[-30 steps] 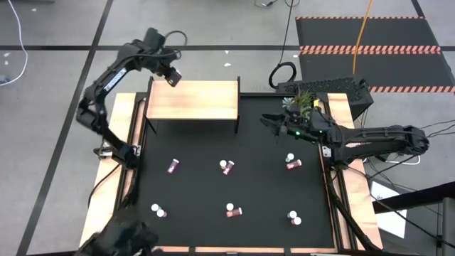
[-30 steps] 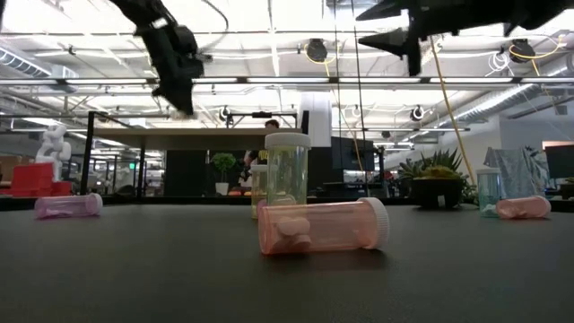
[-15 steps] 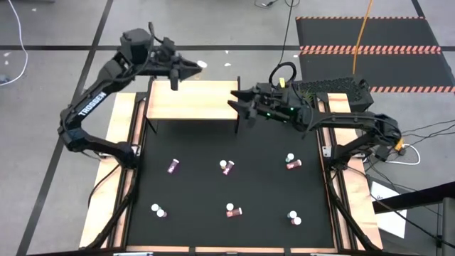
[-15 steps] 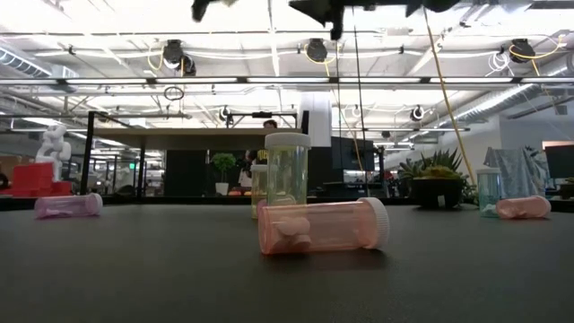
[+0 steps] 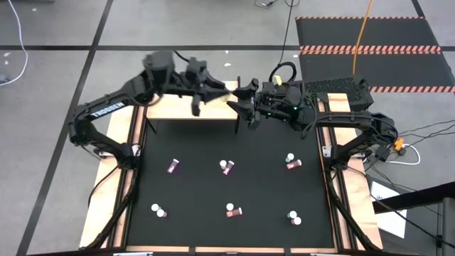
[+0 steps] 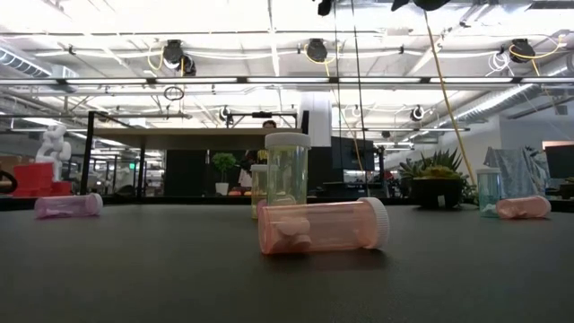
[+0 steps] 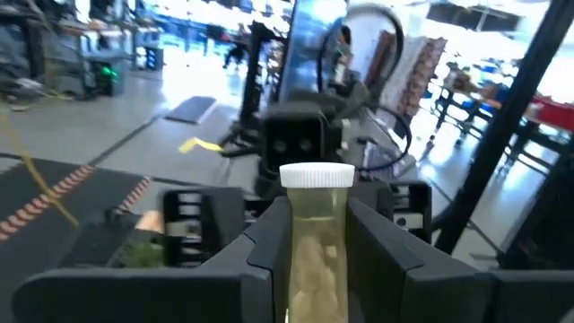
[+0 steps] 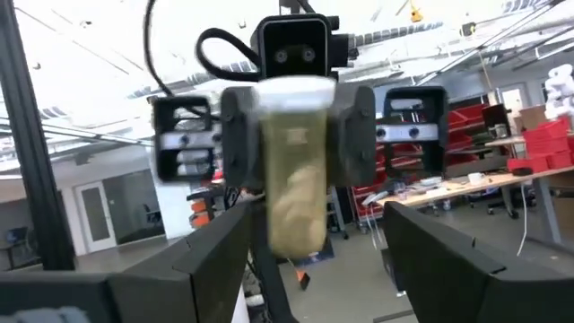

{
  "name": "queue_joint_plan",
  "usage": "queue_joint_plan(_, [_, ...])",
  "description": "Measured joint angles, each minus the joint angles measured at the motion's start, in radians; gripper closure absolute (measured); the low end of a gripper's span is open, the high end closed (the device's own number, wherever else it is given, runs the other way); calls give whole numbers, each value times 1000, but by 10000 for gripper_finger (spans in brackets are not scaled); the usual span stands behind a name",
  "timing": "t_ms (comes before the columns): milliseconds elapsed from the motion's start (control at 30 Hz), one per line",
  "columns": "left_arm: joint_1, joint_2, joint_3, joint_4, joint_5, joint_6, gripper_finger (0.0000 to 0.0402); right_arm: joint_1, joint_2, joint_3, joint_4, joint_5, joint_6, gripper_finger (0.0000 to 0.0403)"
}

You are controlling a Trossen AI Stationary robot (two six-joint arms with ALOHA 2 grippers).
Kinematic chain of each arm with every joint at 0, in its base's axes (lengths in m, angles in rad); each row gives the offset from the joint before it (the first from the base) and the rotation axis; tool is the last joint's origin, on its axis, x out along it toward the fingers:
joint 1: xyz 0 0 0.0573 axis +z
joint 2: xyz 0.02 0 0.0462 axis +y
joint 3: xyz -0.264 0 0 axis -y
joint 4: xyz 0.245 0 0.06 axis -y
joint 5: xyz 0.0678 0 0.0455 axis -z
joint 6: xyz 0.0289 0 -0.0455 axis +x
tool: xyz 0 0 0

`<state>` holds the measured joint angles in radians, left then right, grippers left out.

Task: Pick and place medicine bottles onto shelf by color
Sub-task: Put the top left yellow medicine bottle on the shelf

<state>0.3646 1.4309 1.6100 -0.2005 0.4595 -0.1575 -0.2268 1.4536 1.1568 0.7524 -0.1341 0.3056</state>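
My left gripper (image 5: 220, 89) is high above the right end of the light-wood shelf (image 5: 170, 107) and is shut on a yellowish bottle with a white cap (image 7: 316, 242). My right gripper (image 5: 245, 99) faces it from the right, open and empty. Its two fingers (image 8: 215, 256) stand apart just short of the bottle (image 8: 291, 193). Several other bottles are on the black mat: a magenta one (image 5: 173, 166) and a pink one (image 6: 323, 226) lie on their sides, and a pale one (image 6: 287, 170) stands upright. My left gripper pinches the yellowish bottle's body (image 7: 314, 269) between its two fingers (image 7: 269, 247), which lie across the bottle. The white cap end (image 7: 317, 175) sticks out clear of the fingers. The fingers reach about level toward the table's right. The bottle is lifted clear, above the shelf.
A green potted plant (image 6: 438, 184) stands at the mat's far right, by the right arm's base. More bottles lie near the right edge (image 5: 290, 162) and the near edge (image 5: 233, 210). The mat's middle (image 5: 227, 128), in front of the shelf, has bottles on it.
My left gripper has carried the yellowish bottle from the shelf's far left toward the table's right. My right gripper has risen and gone toward the far left from beside the plant. Both now face each other over the shelf's right end.
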Motion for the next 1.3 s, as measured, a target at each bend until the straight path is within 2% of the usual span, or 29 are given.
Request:
queue_joint_plan(200, [-19,33,0,64,1,5,311,7,-1,0,-30,-27,4,168])
queue_joint_plan(467, [-17,35,0,63,0,3,311,6,0,0,-23,-27,17,258])
queue_joint_plan(600, [-17,35,0,52,-1,2,303,6,-7,0,-16,-32,15,288])
queue_joint_plan(1000, [-16,35,0,36,-22,-14,292,5,-7,0,-28,-48,21,309])
queue_joint_plan(1133, [13,15,-1,-14,-34,-19,260,5,-8,1,-106,-11,-5,310])
queue_joint_plan(1300, [32,-13,2,-73,-49,-26,178,8,-4,-1,-264,48,-79,310])
